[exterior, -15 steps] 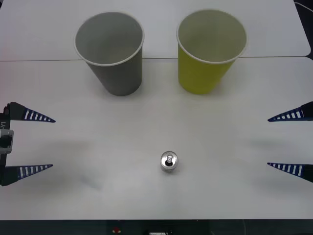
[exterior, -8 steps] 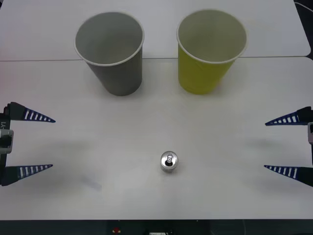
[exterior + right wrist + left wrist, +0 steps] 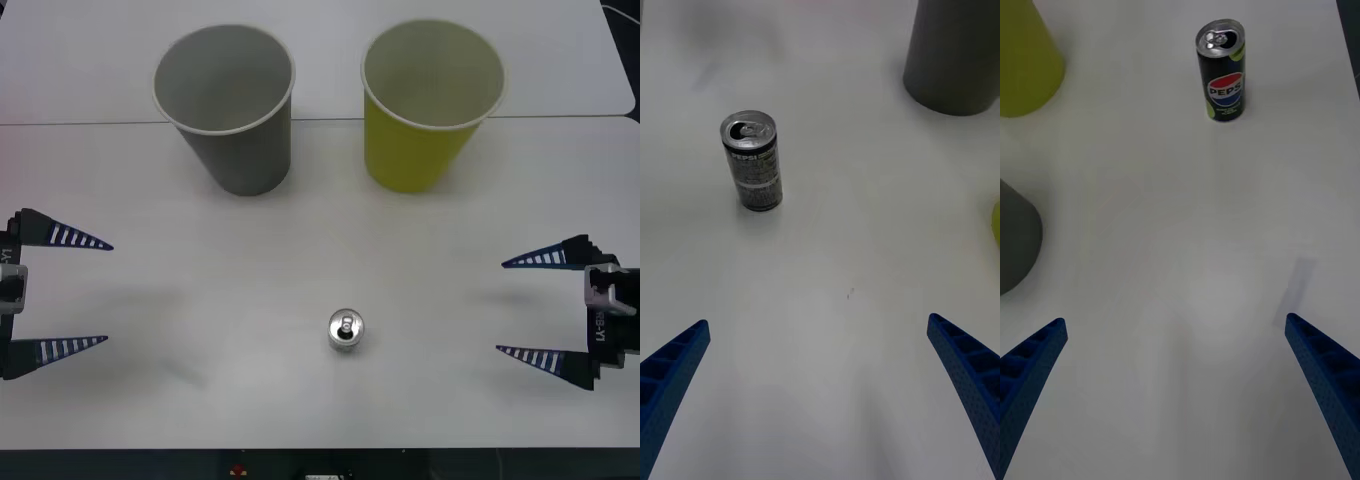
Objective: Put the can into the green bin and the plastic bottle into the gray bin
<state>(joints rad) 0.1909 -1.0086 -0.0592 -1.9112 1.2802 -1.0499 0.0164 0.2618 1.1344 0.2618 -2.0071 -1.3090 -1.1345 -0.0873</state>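
A small can [image 3: 345, 330] stands upright near the front edge of a white tabletop [image 3: 320, 250], untouched. The left gripper [image 3: 105, 292] hovers at the left edge and the right gripper [image 3: 503, 306] to the right of the can, each with its blue fingers spread wide apart. Farther back stand the gray bin [image 3: 228, 105] on the left and the green bin [image 3: 428, 100] on the right, side by side.

A white table [image 3: 320, 230], a seam running across its far part, carries three things. The can [image 3: 345, 330] stands upright near the front edge, about midway across. Well behind it stand the gray bin [image 3: 228, 105], left, and the green bin [image 3: 428, 105], right, side by side, apart, mouths up.
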